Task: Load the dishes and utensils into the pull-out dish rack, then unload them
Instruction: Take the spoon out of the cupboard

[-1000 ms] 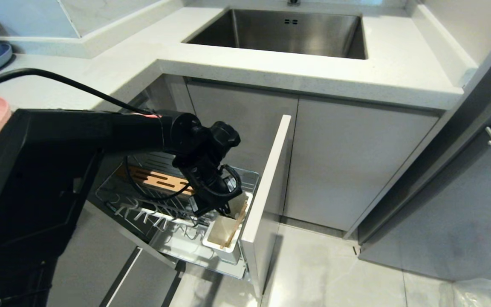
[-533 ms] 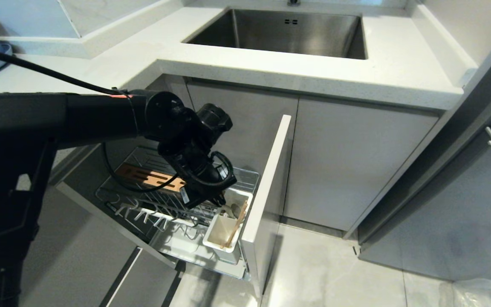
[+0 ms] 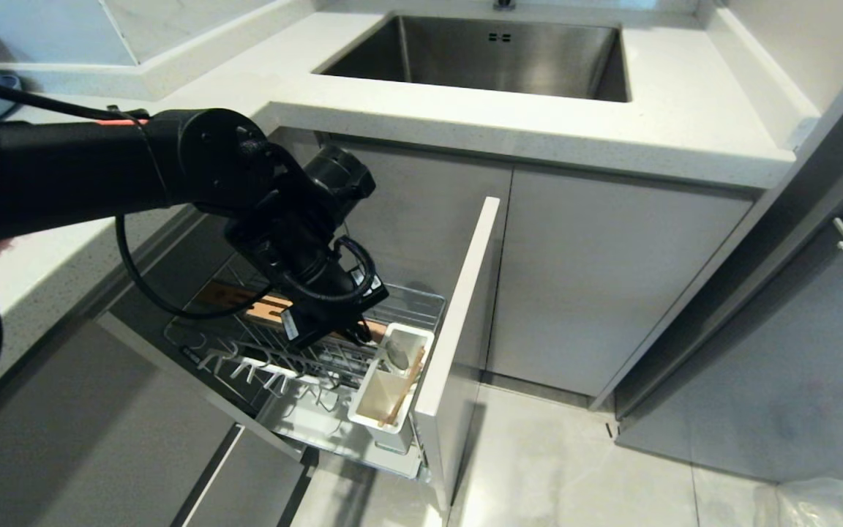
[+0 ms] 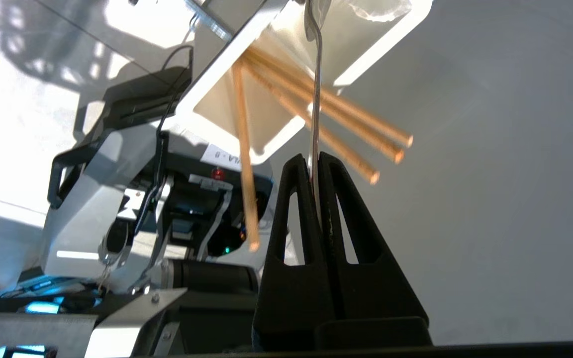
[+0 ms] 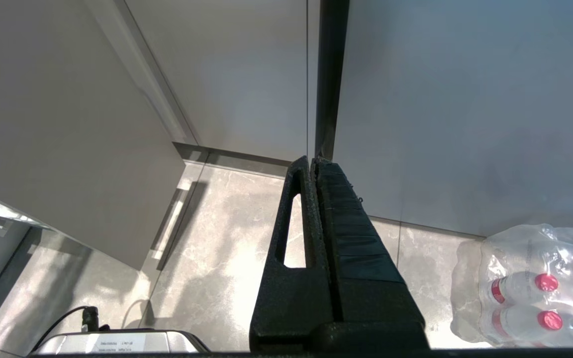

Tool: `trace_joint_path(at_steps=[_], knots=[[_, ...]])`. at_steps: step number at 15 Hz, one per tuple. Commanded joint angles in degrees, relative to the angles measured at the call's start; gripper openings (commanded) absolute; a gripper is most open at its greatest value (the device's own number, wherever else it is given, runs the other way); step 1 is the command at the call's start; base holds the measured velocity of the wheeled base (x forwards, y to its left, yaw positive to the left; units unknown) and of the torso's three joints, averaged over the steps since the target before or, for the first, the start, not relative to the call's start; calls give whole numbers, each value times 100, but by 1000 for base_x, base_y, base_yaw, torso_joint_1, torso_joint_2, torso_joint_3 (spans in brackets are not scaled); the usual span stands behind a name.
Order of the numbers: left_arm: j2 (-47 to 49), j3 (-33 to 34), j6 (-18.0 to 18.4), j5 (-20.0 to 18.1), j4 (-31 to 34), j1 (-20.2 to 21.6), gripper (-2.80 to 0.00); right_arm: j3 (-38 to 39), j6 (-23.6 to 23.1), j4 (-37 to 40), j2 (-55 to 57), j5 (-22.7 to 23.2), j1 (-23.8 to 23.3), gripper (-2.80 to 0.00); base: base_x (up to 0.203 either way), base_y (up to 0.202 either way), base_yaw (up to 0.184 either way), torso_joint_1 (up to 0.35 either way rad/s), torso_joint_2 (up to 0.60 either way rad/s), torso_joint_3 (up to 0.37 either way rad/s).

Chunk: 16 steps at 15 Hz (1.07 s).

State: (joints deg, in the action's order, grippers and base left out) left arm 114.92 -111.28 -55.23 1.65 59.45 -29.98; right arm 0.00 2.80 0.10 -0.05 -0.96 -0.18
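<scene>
Left gripper [image 4: 315,161] risen, pinching slim metal spoon [image 4: 316,99]

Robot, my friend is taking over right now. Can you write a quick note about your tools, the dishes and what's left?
Left tool: shut on the spoon handle, by the caddy; spoon bowl at the caddy mouth.
Right tool: shut, empty, parked low toward the floor.
Chopsticks: standing in the caddy.
Rack: pulled out; no plate or bowl shows in it.
Left: settle the spoon, then handle whichever dishes remain. Which phase this is, I cannot tell.
</scene>
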Motion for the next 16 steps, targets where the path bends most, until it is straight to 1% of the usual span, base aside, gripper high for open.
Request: trace_joint_path(at_steps=[1, 4, 13, 16], knots=[[-164, 1, -50, -22, 79, -6, -280, 9, 1, -1, 5, 0, 1, -280, 0, 0, 0, 0, 0, 0], [-346, 9, -110, -208, 162, -8, -280, 9, 1, -1, 5, 0, 1, -280, 0, 0, 0, 0, 0, 0], [-1058, 13, -113, -224, 483, -49, -280, 9, 1, -1, 5, 0, 1, -280, 0, 0, 0, 0, 0, 0], [-1577, 22, -124, -218, 579, -60, -280, 9, 1, -1, 5, 0, 1, -280, 0, 0, 0, 0, 0, 0]])
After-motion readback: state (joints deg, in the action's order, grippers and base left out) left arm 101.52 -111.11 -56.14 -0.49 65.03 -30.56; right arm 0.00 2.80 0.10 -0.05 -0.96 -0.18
